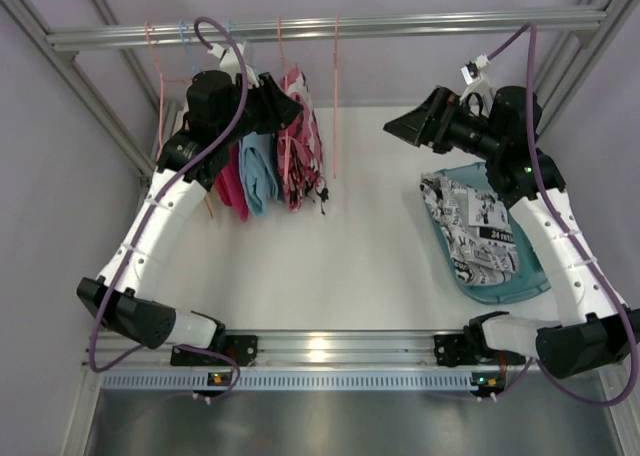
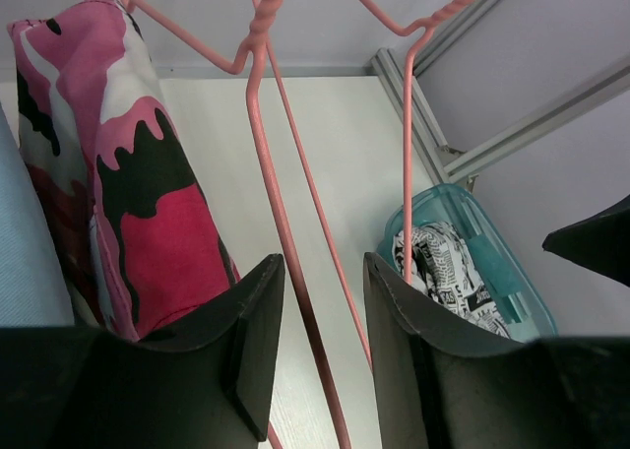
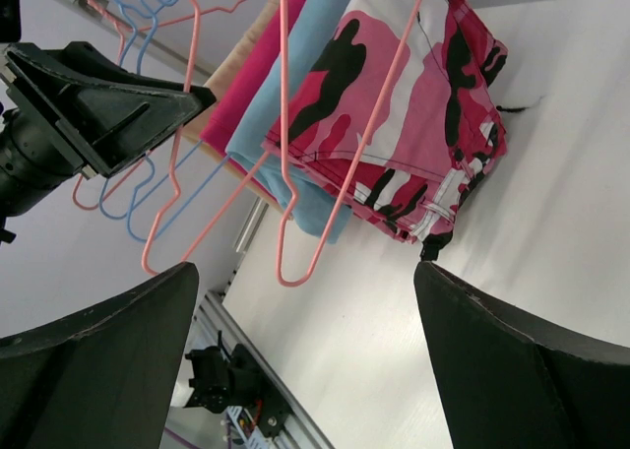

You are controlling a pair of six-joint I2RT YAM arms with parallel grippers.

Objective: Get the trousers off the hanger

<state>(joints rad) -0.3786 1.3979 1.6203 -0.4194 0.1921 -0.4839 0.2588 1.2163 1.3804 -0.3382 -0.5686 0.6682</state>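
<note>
Trousers (image 2: 148, 223) hang near the tabletop's far-left corner, left claw (image 2: 323, 262) half-open astride a pink hanger (image 2: 268, 163), probably needing closure next, right claw (image 3: 305, 272) wide.

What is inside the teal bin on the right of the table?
A pair of black-and-white comic-print trousers lies in the teal bin, covering most of its floor. The right arm crosses the bin's right side, so that part and anything beneath the cloth is hidden.

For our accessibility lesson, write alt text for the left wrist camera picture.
The left hand has a pink wire hanger between its two parted dark fingers. At the left hang pink, black and white trousers; at the right, a teal bin on the white table holds comic-print trousers.
</note>
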